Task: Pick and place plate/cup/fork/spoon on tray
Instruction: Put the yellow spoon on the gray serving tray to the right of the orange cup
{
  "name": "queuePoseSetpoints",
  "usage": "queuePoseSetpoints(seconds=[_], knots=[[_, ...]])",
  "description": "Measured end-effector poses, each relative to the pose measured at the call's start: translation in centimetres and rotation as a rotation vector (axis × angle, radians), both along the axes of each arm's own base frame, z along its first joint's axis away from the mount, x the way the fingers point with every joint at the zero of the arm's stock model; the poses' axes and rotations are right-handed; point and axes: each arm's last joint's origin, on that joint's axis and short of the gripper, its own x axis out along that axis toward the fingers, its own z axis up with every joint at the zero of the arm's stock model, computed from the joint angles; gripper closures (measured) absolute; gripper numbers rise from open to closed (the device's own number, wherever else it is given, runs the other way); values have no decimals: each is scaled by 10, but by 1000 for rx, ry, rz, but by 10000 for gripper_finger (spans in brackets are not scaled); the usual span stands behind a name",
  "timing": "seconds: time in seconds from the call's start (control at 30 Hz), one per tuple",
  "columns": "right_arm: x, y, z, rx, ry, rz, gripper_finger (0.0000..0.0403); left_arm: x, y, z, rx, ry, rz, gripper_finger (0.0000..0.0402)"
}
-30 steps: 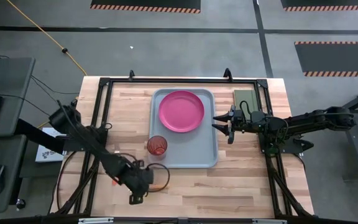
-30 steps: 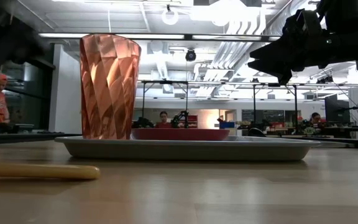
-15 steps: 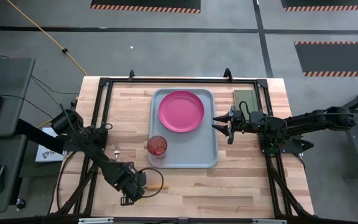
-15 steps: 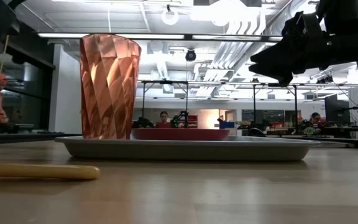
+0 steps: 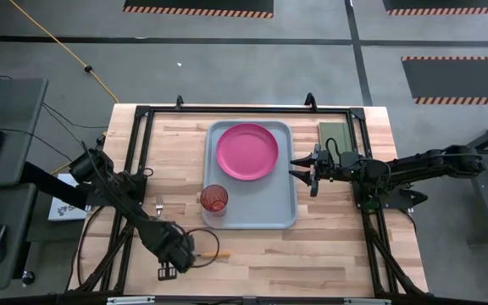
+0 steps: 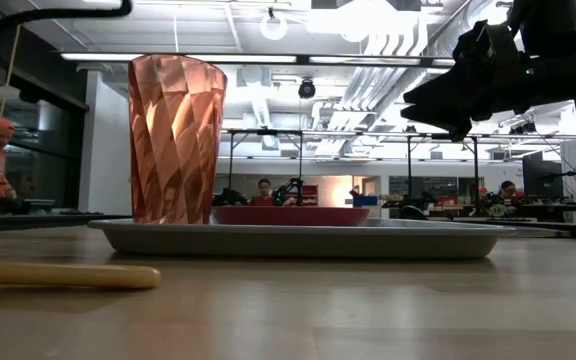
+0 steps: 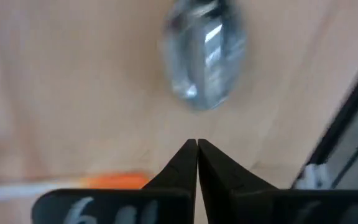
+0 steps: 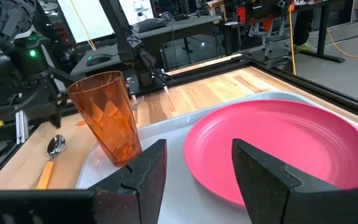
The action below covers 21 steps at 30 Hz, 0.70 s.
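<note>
The grey-blue tray (image 5: pixel 252 222) lies at mid-table. On it, the pink plate (image 5: pixel 246 151) lies flat at the far end and the orange cup (image 5: pixel 213 199) stands upright in the near-left corner. The spoon (image 8: pixel 51 155) lies on the wood near the front edge, its bowl (image 7: pixel 204 56) just ahead of my shut left gripper (image 7: pixel 196 146), which has nothing between its fingers. The spoon's orange handle (image 6: pixel 63 273) points toward the table's right. The fork's tines (image 5: pixel 158 203) show beside the left arm; the rest is hidden in the high view. My right gripper (image 8: pixel 197 174) hovers open over the tray's right rim.
A dark green pad (image 5: pixel 332 134) lies at the far right of the table. Black frame rails (image 5: pixel 134 169) run along the table's edges. A cable loop (image 5: pixel 200 241) hangs by the left wrist. Bare wood lies between the tray and the front edge.
My left gripper has gone toward the table's near-left corner, away from the tray. This has uncovered the fork's tines and taken the arm out of the low view. The spoon's handle has stayed where it was. My right arm has kept still.
</note>
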Motion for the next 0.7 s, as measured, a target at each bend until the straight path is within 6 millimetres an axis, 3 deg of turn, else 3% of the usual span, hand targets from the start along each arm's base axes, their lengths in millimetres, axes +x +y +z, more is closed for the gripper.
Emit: queuePoseSetpoints(seconds=[0.33,0.7], knots=[[0,0,-2,1,17,0,230,4,-5,-33,24,113,-18,401],[0,0,-3,1,23,0,230,20,5,-33,-19,73,-25,401]])
